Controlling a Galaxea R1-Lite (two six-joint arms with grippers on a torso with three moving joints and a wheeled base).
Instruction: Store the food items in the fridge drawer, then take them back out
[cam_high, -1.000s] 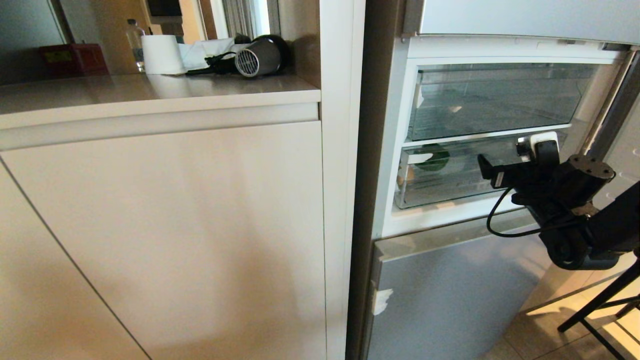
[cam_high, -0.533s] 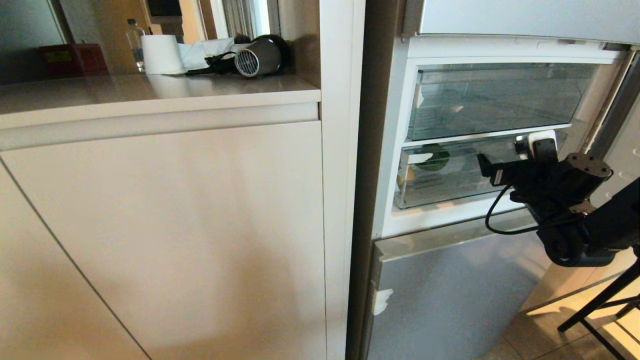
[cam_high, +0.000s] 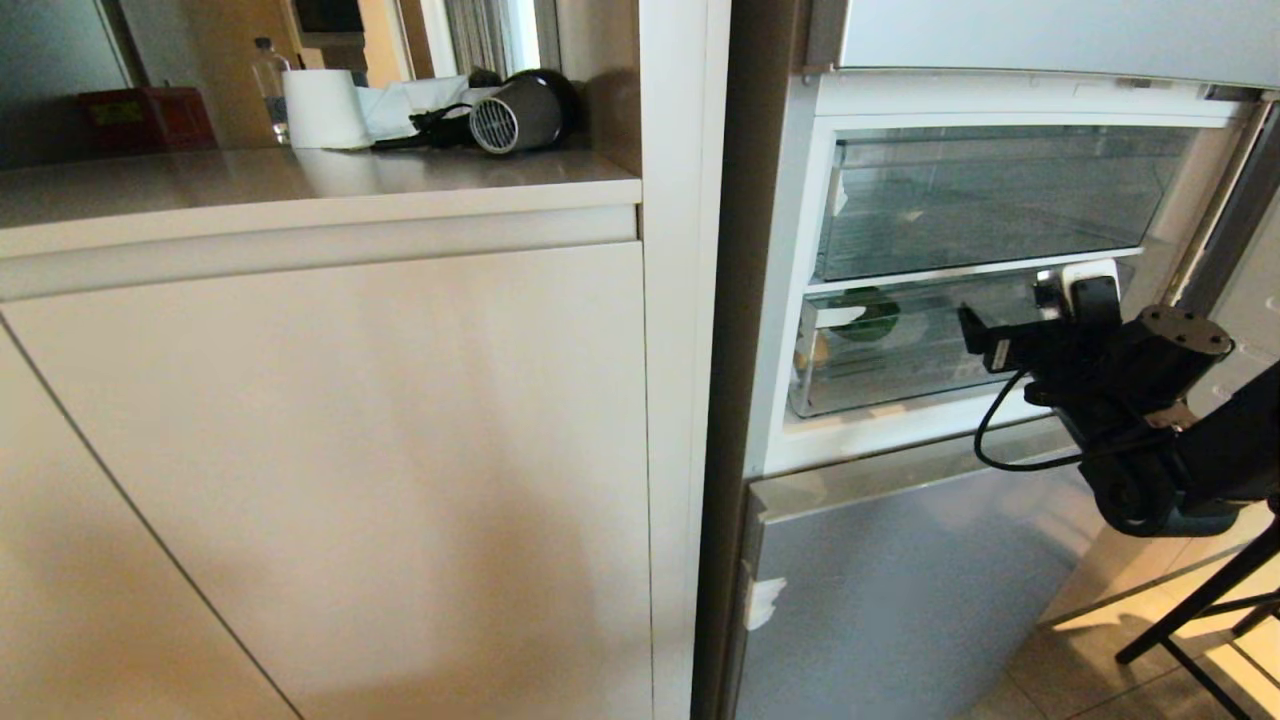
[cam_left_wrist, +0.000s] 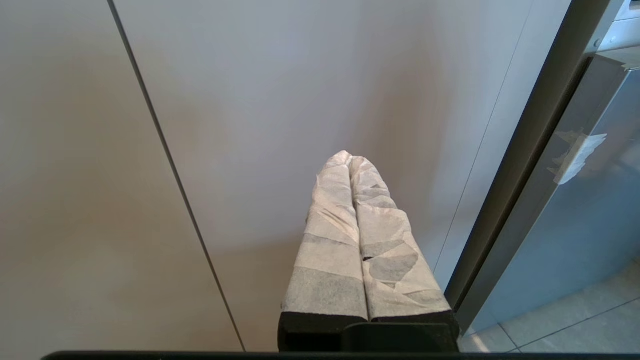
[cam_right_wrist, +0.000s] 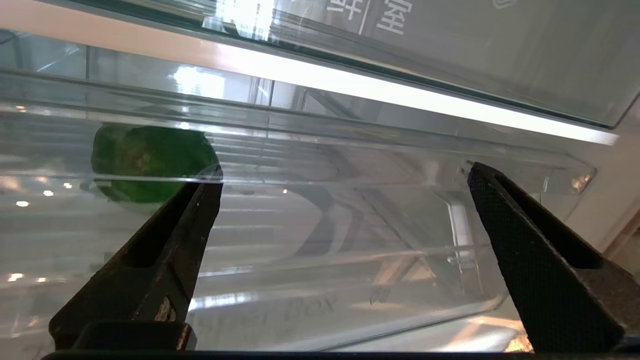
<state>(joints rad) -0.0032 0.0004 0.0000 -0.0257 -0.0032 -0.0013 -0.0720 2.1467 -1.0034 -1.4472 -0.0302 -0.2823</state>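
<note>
Nothing has shifted: right pincer (cam_right_wrist: 342, 180) hangs wide before the drawer (cam_high: 900, 375), pepper (cam_right_wrist: 150, 167) inside; left pincer (cam_left_wrist: 350, 157) pressed together by the cabinet (cam_left_wrist: 250, 100).

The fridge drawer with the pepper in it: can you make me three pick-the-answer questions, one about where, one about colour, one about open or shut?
1. Where is the bell pepper?
A. on the counter
B. inside the clear fridge drawer
C. on the floor

2. What colour is the bell pepper?
A. red
B. yellow
C. dark green

3. How is the right gripper?
A. open, holding nothing
B. shut on the pepper
C. shut on a bottle

Answers: 1 B, it shows through the drawer's clear front. 2 C, it looks glossy green in the right wrist view. 3 A, its fingers stand wide apart in front of the drawer.
</note>
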